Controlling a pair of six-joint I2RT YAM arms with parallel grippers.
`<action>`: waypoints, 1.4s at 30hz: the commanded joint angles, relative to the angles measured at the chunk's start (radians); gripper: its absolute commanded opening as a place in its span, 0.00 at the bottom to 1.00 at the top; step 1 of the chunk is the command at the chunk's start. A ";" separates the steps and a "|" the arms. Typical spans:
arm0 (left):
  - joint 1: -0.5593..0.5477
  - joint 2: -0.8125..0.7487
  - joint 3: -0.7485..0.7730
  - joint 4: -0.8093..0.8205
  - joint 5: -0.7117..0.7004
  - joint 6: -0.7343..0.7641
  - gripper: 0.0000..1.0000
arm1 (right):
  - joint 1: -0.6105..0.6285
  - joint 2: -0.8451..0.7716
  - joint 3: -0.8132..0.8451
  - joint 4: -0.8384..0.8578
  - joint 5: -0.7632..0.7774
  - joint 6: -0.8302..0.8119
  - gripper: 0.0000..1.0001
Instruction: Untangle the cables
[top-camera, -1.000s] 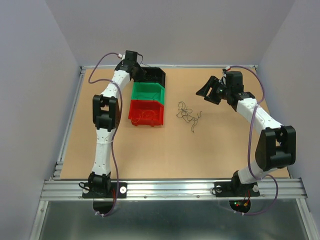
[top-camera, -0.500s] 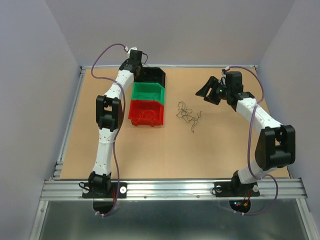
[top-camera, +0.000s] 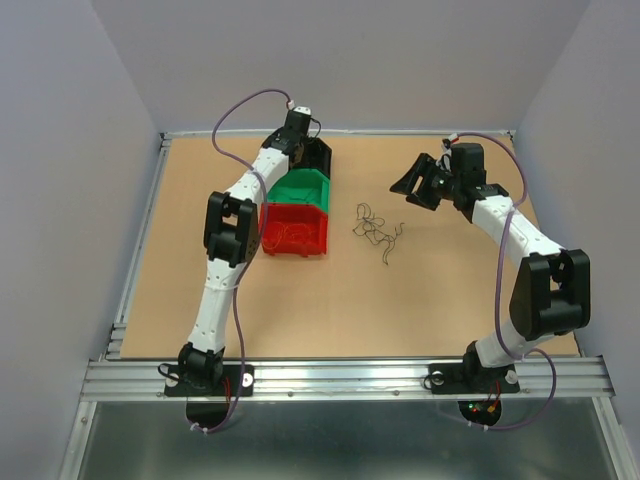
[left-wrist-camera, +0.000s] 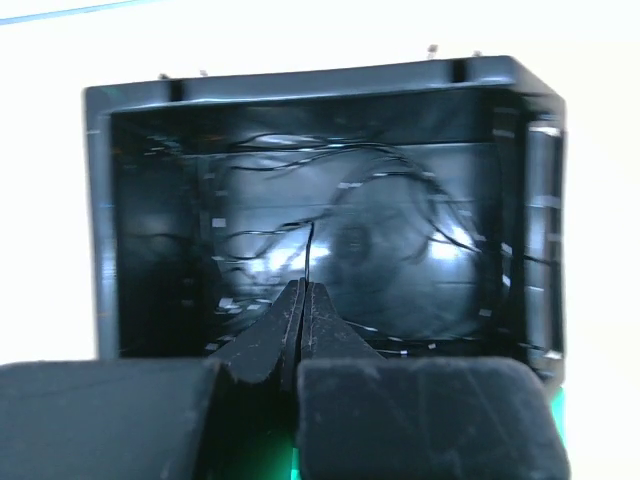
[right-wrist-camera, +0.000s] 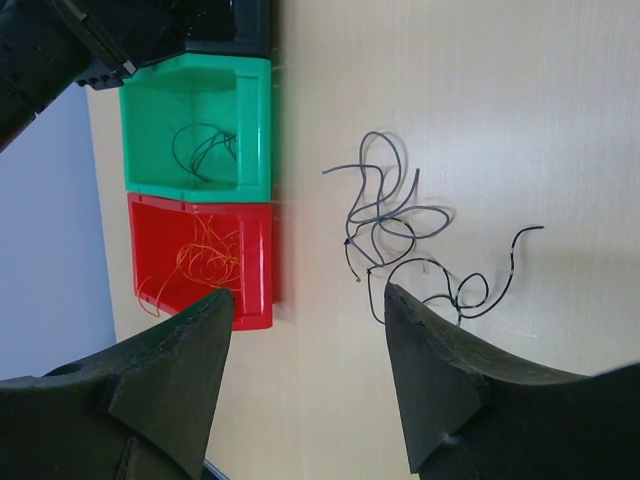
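Note:
A loose clump of thin grey and black cables (top-camera: 377, 232) lies on the table right of the bins; it also shows in the right wrist view (right-wrist-camera: 400, 230). My left gripper (left-wrist-camera: 303, 287) is shut on a thin black cable (left-wrist-camera: 310, 248) and hangs over the black bin (left-wrist-camera: 300, 85), which holds more black wire. In the top view the left gripper (top-camera: 303, 140) is at the black bin (top-camera: 322, 152). My right gripper (right-wrist-camera: 308, 292) is open and empty, above the table and right of the clump (top-camera: 412, 186).
A green bin (right-wrist-camera: 250, 130) holds dark wire and a red bin (right-wrist-camera: 250, 270) holds orange wire (right-wrist-camera: 205, 260). The three bins stand in a row at the table's back left (top-camera: 300, 190). Metal rails edge the table.
My left arm has swung to the right, turning its gripper, which has stayed at the black bin. The right arm and the clump have not moved.

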 joint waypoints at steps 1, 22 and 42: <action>0.014 -0.084 -0.025 -0.058 -0.088 0.045 0.07 | -0.011 -0.038 -0.035 0.018 -0.021 -0.011 0.67; 0.017 -0.327 -0.172 0.097 -0.099 -0.024 0.60 | 0.002 0.075 0.026 -0.206 0.068 -0.201 0.78; 0.037 -0.916 -0.889 0.542 0.188 -0.190 0.99 | 0.143 0.156 0.064 -0.300 0.257 -0.370 0.68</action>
